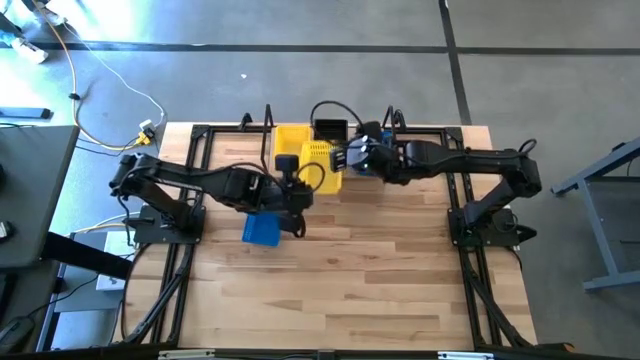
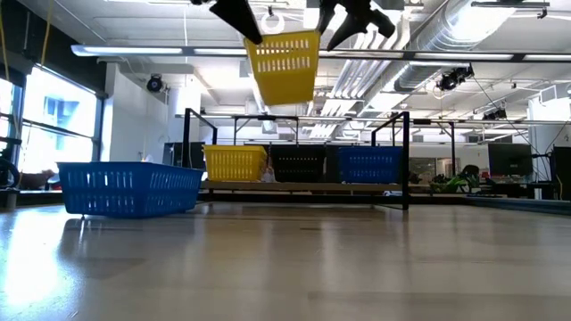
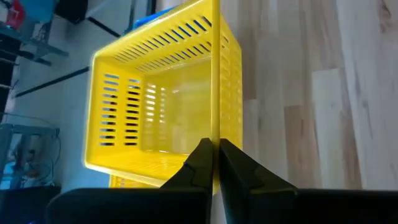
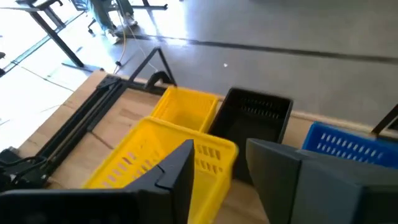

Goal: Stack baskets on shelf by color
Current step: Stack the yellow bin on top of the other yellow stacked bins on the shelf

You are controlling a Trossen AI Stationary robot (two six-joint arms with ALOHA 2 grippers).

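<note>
Low view shows the left gripper (image 3: 214, 163) pinching a yellow basket (image 2: 284, 67) by its rim, high above the shelf (image 2: 303, 186); the right gripper (image 4: 217, 165) is open just beside it.
</note>
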